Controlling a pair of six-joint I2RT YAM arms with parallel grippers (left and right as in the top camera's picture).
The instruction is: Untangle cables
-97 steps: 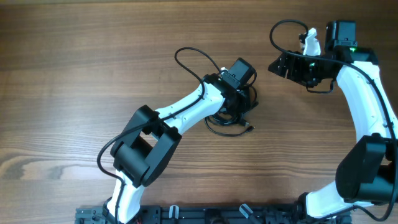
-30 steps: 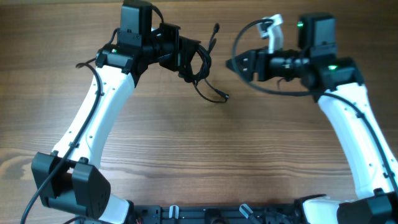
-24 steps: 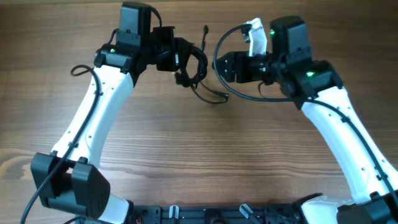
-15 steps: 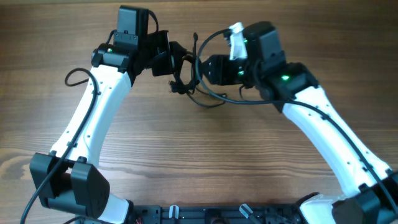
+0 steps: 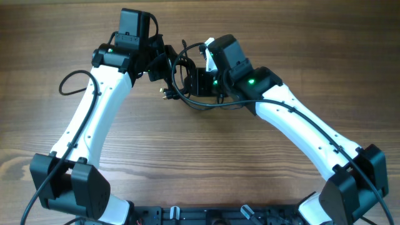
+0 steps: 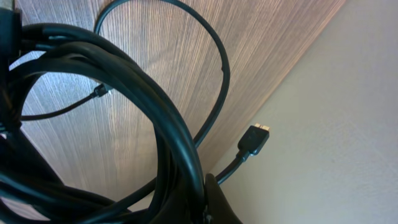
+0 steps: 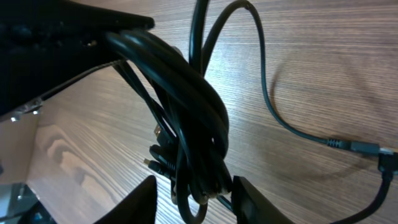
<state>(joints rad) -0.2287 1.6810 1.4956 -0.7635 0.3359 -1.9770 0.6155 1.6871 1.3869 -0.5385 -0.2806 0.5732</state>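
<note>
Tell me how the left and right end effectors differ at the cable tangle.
The left end effector is shut on the cables, holding the bundle up; the right end effector is open, its fingers either side of the bundle's lower end. Overhead, the left one reaches in from the left, the right one from the right. Both meet at the same tangle.

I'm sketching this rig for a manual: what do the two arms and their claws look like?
The left arm and right arm have white rounded links with black joints and black wires running along them. The left claw and right claw are black. A green light glows near the right wrist.
</note>
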